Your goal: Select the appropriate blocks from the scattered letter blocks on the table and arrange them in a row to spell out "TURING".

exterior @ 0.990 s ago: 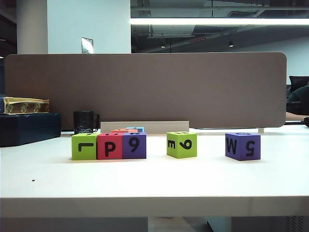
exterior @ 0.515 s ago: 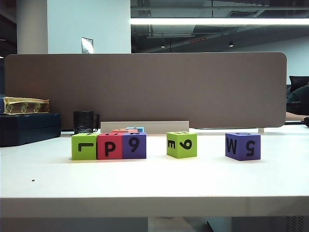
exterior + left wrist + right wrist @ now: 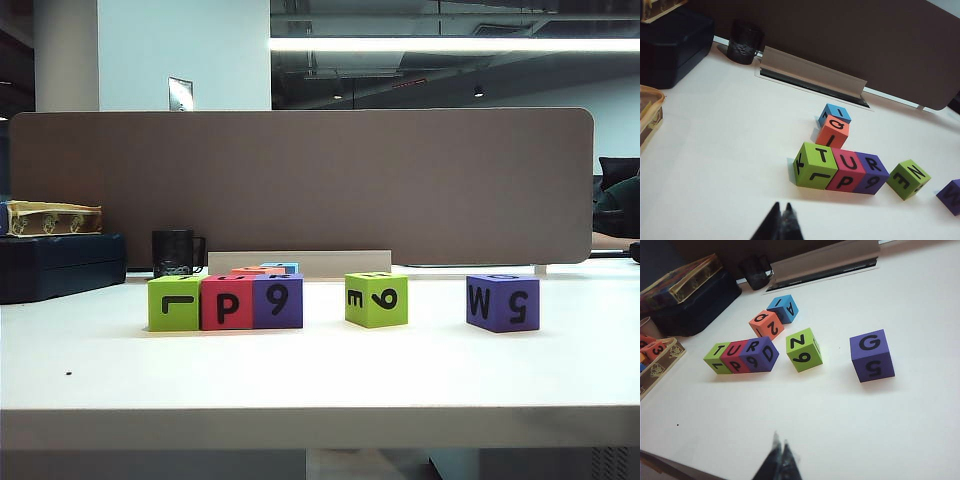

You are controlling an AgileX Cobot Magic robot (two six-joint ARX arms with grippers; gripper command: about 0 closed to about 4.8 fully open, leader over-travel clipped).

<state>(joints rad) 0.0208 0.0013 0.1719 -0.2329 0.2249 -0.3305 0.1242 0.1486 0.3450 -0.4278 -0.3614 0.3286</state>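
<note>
Row so far: 3 blocks touch side by side on the desk point(image 3: 320, 380), left of centre: lime green T block point(image 3: 815, 165), red U block point(image 3: 847, 170), purple R block point(image 3: 871, 172). Their top faces read T, U, R from left to right.
Row axis: the long axis runs left-right along the desk, parallel to the front edge; each new block goes on the right end.
Still loose: the light blue I block point(image 3: 834, 115) and the orange block point(image 3: 833, 131) sit just behind the row, touching each other; the lime green N block point(image 3: 908, 179) stands apart to the right of the row; the purple G block point(image 3: 871, 355) is well apart, farthest right.
Left fingers point(image 3: 780, 220): pressed together, holding nothing, hanging above bare desk nearer than the T block.
Right fingers point(image 3: 779, 455): only the tips show, close together and empty, over bare desk nearer than the N block.
Step in hand, my judgement: fetch the I block next.
Doing it well: I spread my fingers wide first, come straight down, and grip 2 side faces without nudging the orange block that touches it.
Placing: I keep the I face up, its letter turned like T, U and R, and set it flush against the R block.
Risk: the N block sits near the landing spot, so I may bump it.
</note>
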